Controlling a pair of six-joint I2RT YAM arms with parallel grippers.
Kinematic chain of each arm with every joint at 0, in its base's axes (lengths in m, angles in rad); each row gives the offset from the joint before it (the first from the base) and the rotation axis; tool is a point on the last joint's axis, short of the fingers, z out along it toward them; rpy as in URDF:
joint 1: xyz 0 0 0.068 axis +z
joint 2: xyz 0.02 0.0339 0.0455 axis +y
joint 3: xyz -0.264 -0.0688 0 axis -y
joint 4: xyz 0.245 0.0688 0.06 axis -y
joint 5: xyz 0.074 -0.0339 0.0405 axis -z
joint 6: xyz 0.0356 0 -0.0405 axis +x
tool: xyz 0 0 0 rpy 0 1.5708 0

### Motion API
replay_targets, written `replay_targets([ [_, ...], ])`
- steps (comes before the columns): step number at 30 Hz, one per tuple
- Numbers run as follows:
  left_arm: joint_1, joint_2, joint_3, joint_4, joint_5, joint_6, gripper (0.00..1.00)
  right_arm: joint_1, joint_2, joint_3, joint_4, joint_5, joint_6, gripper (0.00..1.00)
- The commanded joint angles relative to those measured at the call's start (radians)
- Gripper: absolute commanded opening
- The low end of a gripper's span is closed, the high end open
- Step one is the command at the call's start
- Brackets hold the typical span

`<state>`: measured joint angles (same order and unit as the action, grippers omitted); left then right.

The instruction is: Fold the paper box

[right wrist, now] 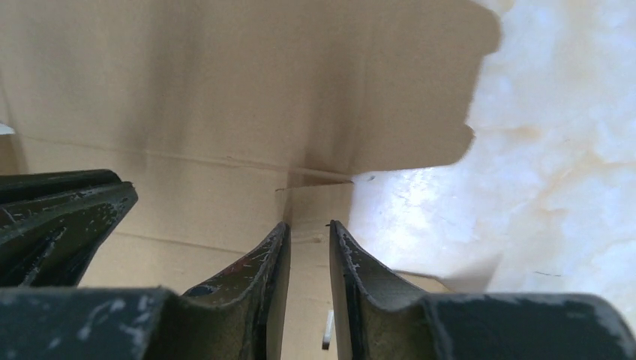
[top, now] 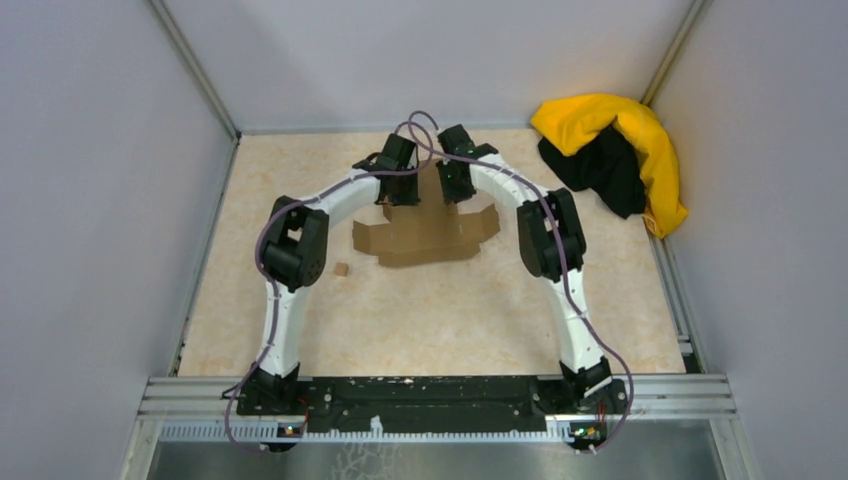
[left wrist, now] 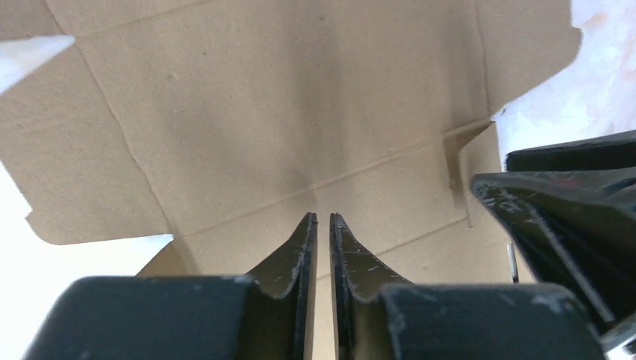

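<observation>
The paper box (top: 425,238) lies unfolded on the table (top: 430,320), at frame centre. The left gripper (left wrist: 322,217) and right gripper (right wrist: 309,223) stand over its upper edge. Both jaws are parted by a narrow slit, with nothing clamped.

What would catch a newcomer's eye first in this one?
The flat brown paper box lies unfolded at mid-table. The left gripper and right gripper are down side by side at its far part, jaws only narrowly apart. Next comes the bright yellow-and-black cloth heap in the far right corner, then a tiny cardboard scrap just left of the box.
</observation>
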<state>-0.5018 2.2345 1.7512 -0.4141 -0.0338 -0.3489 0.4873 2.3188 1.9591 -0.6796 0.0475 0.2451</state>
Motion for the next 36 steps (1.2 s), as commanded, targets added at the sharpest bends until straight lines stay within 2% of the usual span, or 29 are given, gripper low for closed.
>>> replay_targets([
  [1, 0.029, -0.110, 0.038, -0.018, 0.028, 0.040, 0.21, -0.043, -0.094, 0.090, -0.027, -0.044, -0.026, 0.28],
  [7, 0.052, -0.350, -0.029, 0.002, 0.029, 0.055, 0.53, -0.045, -0.383, -0.070, 0.051, -0.044, -0.015, 0.46],
  [10, 0.053, -0.465, -0.124, -0.001, 0.048, 0.027, 0.61, -0.045, -0.522, -0.246, 0.100, -0.044, 0.022, 0.51],
  [12, 0.053, -0.533, -0.224, -0.001, 0.075, -0.014, 0.62, -0.047, -0.581, -0.374, 0.115, -0.044, 0.037, 0.51],
  [14, 0.052, -0.595, -0.350, 0.007, 0.101, -0.058, 0.51, -0.048, -0.624, -0.496, 0.129, -0.067, 0.045, 0.46],
  [17, 0.052, -0.670, -0.548, 0.045, 0.135, -0.114, 0.20, -0.047, -0.679, -0.664, 0.178, -0.069, 0.069, 0.42],
  [19, 0.053, -0.699, -0.629, 0.050, 0.142, -0.140, 0.09, -0.048, -0.698, -0.741, 0.203, -0.071, 0.078, 0.41],
  [23, 0.053, -0.715, -0.721, 0.042, 0.130, -0.164, 0.05, -0.049, -0.693, -0.817, 0.210, -0.052, 0.082, 0.39],
  [28, 0.053, -0.723, -0.803, 0.061, 0.087, -0.178, 0.01, -0.061, -0.668, -0.836, 0.207, -0.008, 0.086, 0.34],
  [36, 0.052, -0.664, -0.827, 0.076, 0.093, -0.189, 0.00, -0.078, -0.595, -0.826, 0.218, 0.016, 0.080, 0.32],
])
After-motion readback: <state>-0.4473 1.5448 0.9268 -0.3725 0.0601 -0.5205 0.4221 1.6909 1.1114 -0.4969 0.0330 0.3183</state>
